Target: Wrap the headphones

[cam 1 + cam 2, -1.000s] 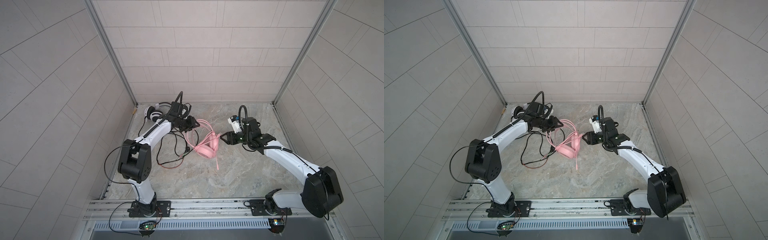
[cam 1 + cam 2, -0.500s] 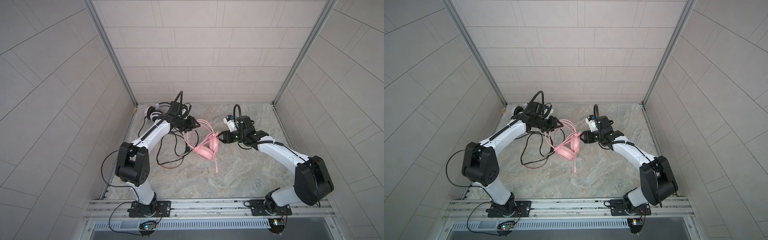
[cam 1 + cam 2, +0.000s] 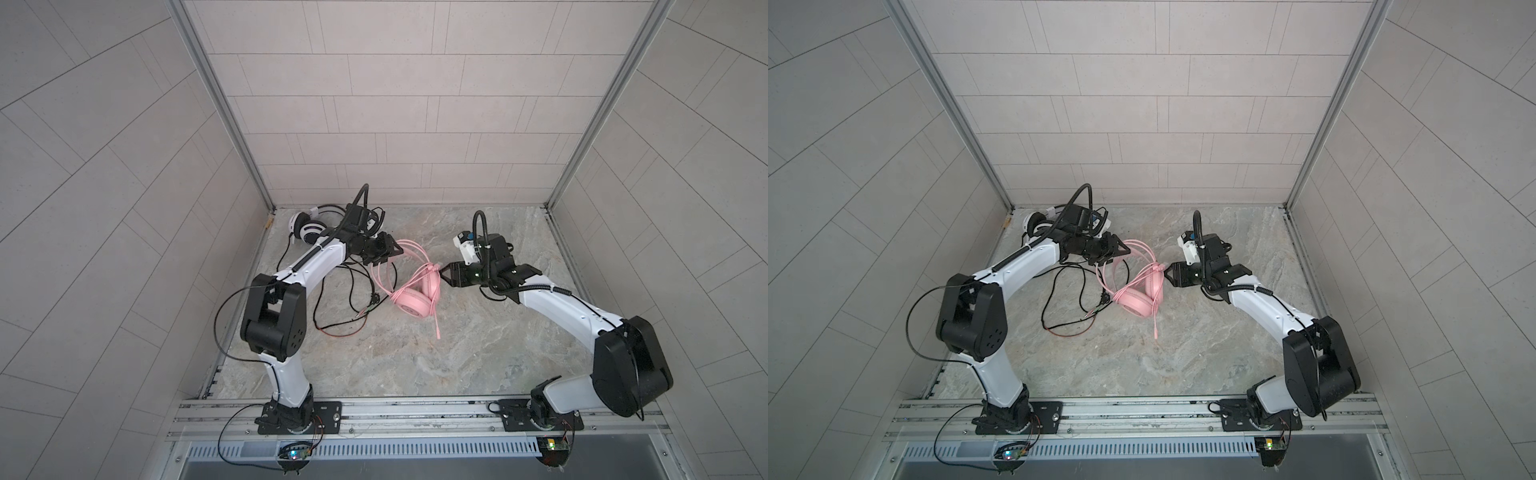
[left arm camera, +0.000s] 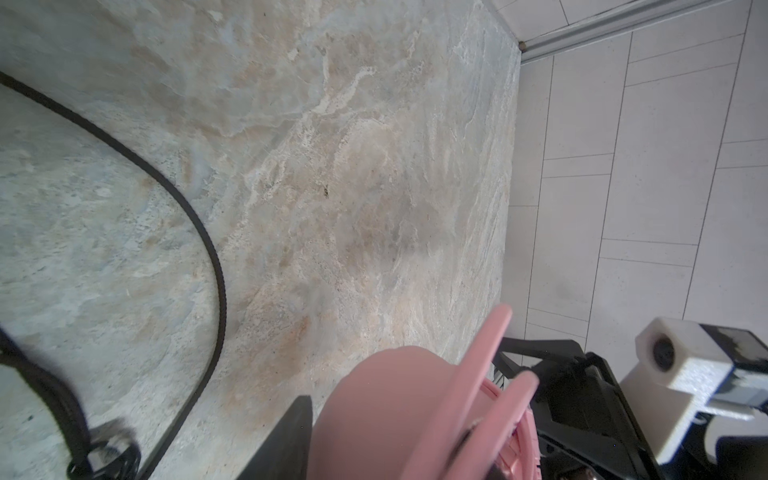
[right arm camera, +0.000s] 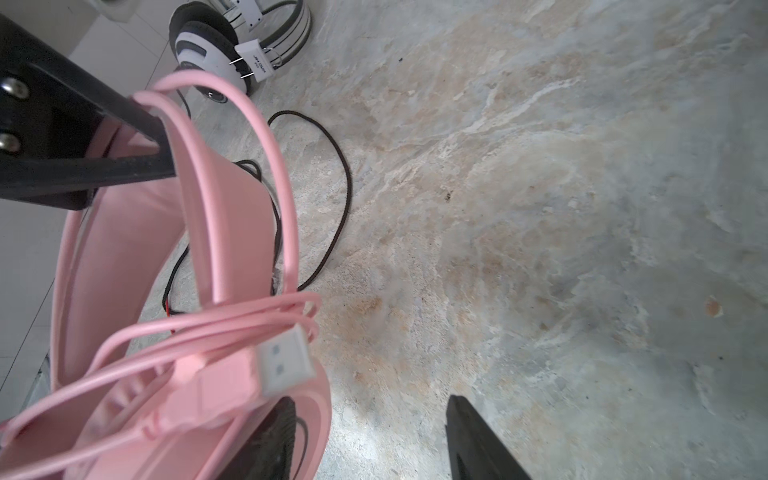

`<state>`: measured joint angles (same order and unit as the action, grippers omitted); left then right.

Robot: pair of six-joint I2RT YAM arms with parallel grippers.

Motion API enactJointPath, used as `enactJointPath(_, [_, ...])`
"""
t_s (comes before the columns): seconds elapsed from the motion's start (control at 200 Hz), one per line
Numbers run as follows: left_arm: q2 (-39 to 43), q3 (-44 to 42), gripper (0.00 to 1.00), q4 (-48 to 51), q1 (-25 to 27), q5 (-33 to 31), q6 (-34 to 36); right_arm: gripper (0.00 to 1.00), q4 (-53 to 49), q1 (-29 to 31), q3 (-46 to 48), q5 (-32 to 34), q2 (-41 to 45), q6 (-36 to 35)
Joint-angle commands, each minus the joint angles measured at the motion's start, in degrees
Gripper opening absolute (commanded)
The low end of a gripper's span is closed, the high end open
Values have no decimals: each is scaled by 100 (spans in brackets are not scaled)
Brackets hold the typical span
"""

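The left gripper (image 3: 390,249) has its jaws part-closed. As far as the wrist views show, they are clamped on the headband of the pink headset (image 3: 413,300). One black finger (image 5: 87,166) lies against the band, and the other is hidden behind it. I judge this grip is there to keep the band raised and steady, so the headset stands on its lower earcup and gives a firm frame to wind around.

The right gripper (image 3: 443,277) faces it from the right. Its jaws stand part-way apart, with mostly bare table between its fingers (image 5: 478,444). Its tips sit just beside the top of the upper earcup and hold nothing. It is probably placed there to catch the loose end.

The pink cable (image 5: 286,199) already runs in several turns over the band and across the earcup. Its USB plug (image 5: 286,361) hangs free by the earcup. This wrap looks far along, but the end is not tucked in.

The pink headset sits a little left of centre on the marbled table (image 3: 436,374), toward the far side. The white-and-black headset (image 3: 308,227) lies in the far left corner behind the left arm. Its black cable (image 5: 350,187) sprawls in loose loops across the left of the table, not yet wound. No container stands anywhere on the table.
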<state>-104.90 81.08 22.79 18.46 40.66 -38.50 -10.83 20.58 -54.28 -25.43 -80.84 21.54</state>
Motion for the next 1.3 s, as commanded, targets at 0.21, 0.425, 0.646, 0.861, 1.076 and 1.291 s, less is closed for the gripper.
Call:
enactJointPath(0.21, [-899, 823, 0, -932, 42, -399, -1325, 59, -912, -124, 83, 632, 992, -82])
enactJointPath(0.425, [-1841, 1715, 0, -1288, 377, -638, -1828, 59, -1311, -199, 251, 776, 1750, -51])
enactJointPath(0.646, [-3036, 2912, 0, -1799, 856, -1070, -2734, 59, -1463, -223, 348, 635, 2216, 65])
enactJointPath(0.861, [-4087, 4303, 0, -1848, 1395, -1861, -3365, 58, -1514, -228, 655, 517, 2877, 377])
enactJointPath(1.076, [-5181, 5725, 0, -1908, 1803, -2499, -4055, 58, -1815, -230, 717, 549, 3367, 438])
enactJointPath(1.291, [-5779, 6247, 0, -2230, 2133, -3391, -4711, 58, -2047, -230, 669, 561, 3706, 492])
